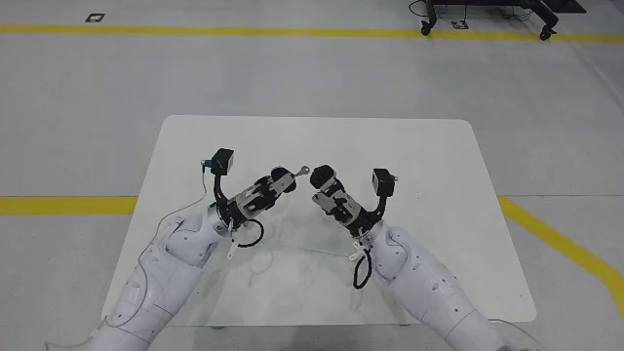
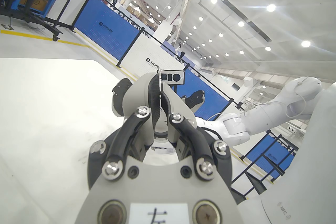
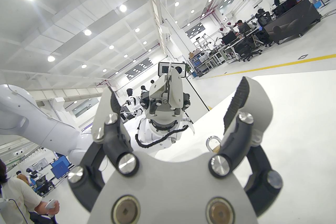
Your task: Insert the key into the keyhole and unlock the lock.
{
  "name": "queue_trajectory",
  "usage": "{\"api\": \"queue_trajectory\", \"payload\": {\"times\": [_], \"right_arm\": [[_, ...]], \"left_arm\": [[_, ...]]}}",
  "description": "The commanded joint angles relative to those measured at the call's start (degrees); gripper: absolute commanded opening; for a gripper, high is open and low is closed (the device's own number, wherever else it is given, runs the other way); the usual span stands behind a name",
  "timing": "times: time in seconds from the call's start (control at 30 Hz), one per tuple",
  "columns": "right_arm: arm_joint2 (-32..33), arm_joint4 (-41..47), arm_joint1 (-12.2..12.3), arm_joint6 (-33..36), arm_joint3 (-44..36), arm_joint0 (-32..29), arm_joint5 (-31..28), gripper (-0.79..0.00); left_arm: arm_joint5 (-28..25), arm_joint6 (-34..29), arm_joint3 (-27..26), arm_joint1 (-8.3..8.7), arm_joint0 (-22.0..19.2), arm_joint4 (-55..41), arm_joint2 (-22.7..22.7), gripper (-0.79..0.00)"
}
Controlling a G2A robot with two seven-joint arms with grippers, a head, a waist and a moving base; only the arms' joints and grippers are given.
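Key (image 1: 301, 170) is riding in the left tool (image 1: 287, 177), held up off the worktop (image 1: 439, 156). I am seeing that tool's pads (image 2: 155, 101) pressed together on it. A short length is sticking out past the tips, edge-on from the left wrist. I am able to tell that the bow end of the key is the outer one. Its long axis is pointing across at the right tool (image 1: 320, 183). The two tools are facing each other nose to nose, near but apart.

Right tool is standing wide open and holding nothing, its fingers (image 3: 236, 101) spread well clear of each other.

Lock (image 3: 213, 143), a small padlock, is lying on the worktop below the right tool with its shackle showing. Neither tool is touching it. I am not making out which way the keyhole is facing.

I am reading the stage as key in hand, lock not yet picked up, insertion not begun. The coming move is turning on height and side. The key is up in the air, the lock is lying low on the worktop, and the right arm is the nearer one to it. I am judging that the open tool needs to come down on the lock body and raise it until the keyhole lines up with the key's axis. Risks I am watching for are the small body slipping in the grip, or a finger covering the keyhole.
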Motion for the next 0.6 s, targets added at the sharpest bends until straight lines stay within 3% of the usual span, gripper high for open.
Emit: {"api": "queue_trajectory", "payload": {"times": [0.0, 0.23, 0.47, 0.5, 0.57], "right_arm": [[0.48, -2.40, 0.24, 2.59, 0.16, 0.45, 2.68, 0.000], [7.83, 0.39, 3.63, 19.10, 0.28, 1.37, -0.75, 0.000], [12.29, 8.46, 8.00, 43.71, -5.53, -0.57, -0.65, -0.003], [12.56, 10.26, 8.40, 46.19, -6.17, -0.78, -0.35, -0.080], [12.93, 13.20, 9.08, 50.59, -7.45, -1.07, 0.56, -0.385]], "left_arm": [[0.32, 0.03, -0.10, 0.00, 0.05, 0.16, -0.04, -0.785], [5.48, -2.27, -3.83, 0.53, 1.87, 6.64, -1.44, -0.785], [10.11, -14.21, -6.01, 0.77, 0.34, 9.48, 2.29, -0.785], [10.53, -15.32, -6.03, 0.75, -0.02, 9.37, 2.77, -0.785], [10.95, -16.32, -5.92, 0.71, -0.55, 9.02, 3.29, -0.785]]}}
